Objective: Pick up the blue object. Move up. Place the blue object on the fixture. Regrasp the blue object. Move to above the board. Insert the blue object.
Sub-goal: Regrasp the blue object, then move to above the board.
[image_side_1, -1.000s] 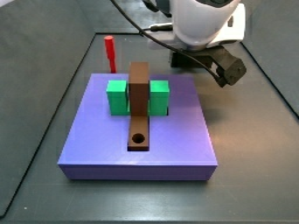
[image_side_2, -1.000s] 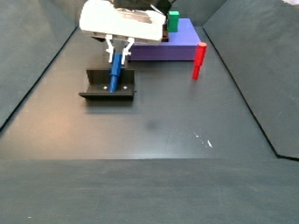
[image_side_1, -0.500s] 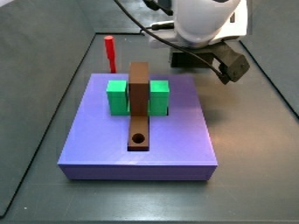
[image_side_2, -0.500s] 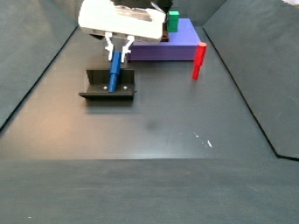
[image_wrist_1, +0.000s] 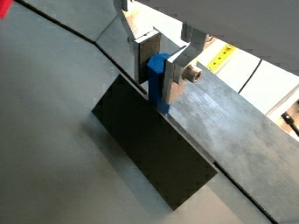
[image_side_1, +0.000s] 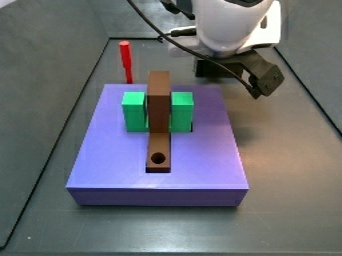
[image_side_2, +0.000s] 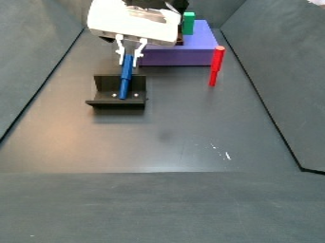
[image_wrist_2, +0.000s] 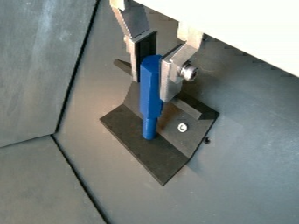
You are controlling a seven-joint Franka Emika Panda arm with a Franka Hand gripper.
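Floor (image_side_2: 165, 190) nearest the camera in a side view is bare dark grey. Next back sits the fixture (image_side_2: 108, 101), dark L-shaped bracket on a base plate, w/ the blue object (image_side_2: 125, 78) standing on it, slightly tilted, lower end on the plate. Gripper (image_side_2: 129, 55) is directly above the fixture, clamped on the upper part of the blue object; both wrist views show it pinched btwn the silver fingers (image_wrist_2: 176, 72), dark pads pressed to its sides, top of the blue object (image_wrist_1: 156, 74) level w/ the pads. Fixture (image_wrist_2: 158, 140) in a wrist view shows base plate w/ a small screw beside the peg's foot.

Further back: red peg (image_side_2: 216, 66) upright on the floor, just in front of the purple platform (image_side_2: 191, 52). On the platform (image_side_1: 160, 160), green blocks (image_side_1: 134, 110) flank the board (image_side_1: 160, 125), a brown plank w/ a round hole (image_side_1: 159, 159) near one end. Gripper (image_side_1: 238, 68) in that side view is behind the platform, fingers hidden.
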